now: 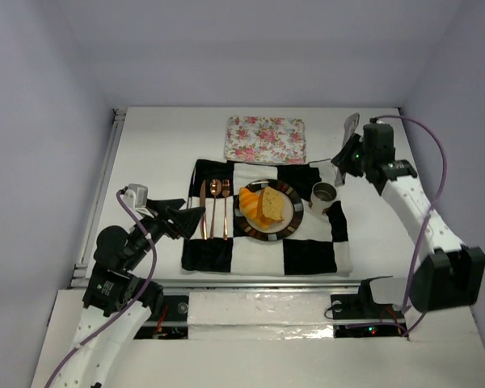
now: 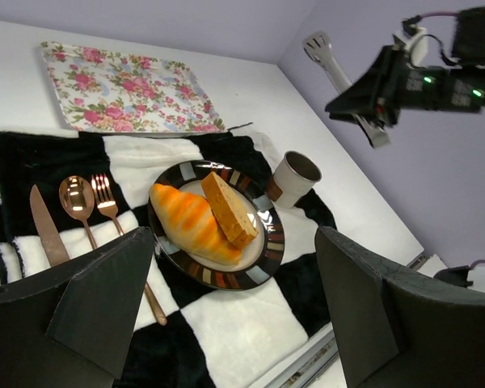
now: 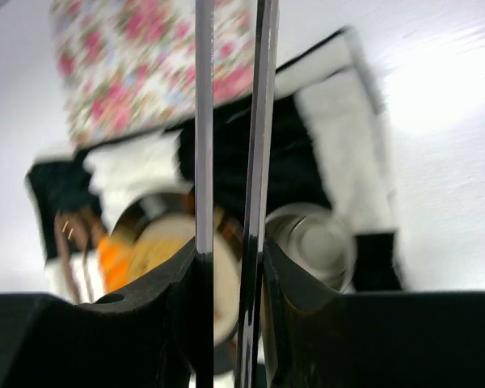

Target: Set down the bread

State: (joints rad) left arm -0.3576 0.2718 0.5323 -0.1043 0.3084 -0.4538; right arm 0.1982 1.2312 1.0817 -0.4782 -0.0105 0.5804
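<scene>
My left end effector (image 1: 192, 214) hangs on the near-left side of the round, dark-rimmed striped plate (image 2: 271, 246). Its jaws are spread wide and hold nothing. Under the plate lies a black-and-white checked cloth (image 2: 226, 323). Just left of the plate, a copper knife (image 2: 44, 226), spoon (image 2: 77, 198) and fork (image 2: 105, 202) lie side by side.

Both pieces of bread sit on the plate. The golden-orange ridged croissant (image 2: 190, 222) is on its left half, and the brown-crusted yellowish slice (image 2: 226, 206) leans against it on the right, the two touching. I judge the placing done, so what remains is to leave cleanly.

Just right of the plate stands a pale cup with a brown band (image 2: 295, 176). Beyond it and raised above it is my right end effector (image 1: 339, 166), its jaws partly closed on a pair of silver metal tongs.

I would lift that end effector straight up before swinging it away, since the cup is close enough to the plate that a sideways sweep could knock it into the rim. My left end effector should draw back low and away from the cutlery.

A rose-patterned rectangular tray (image 2: 125, 85) rests on the white worktop (image 1: 162, 137) behind the plate, out of either path.
</scene>
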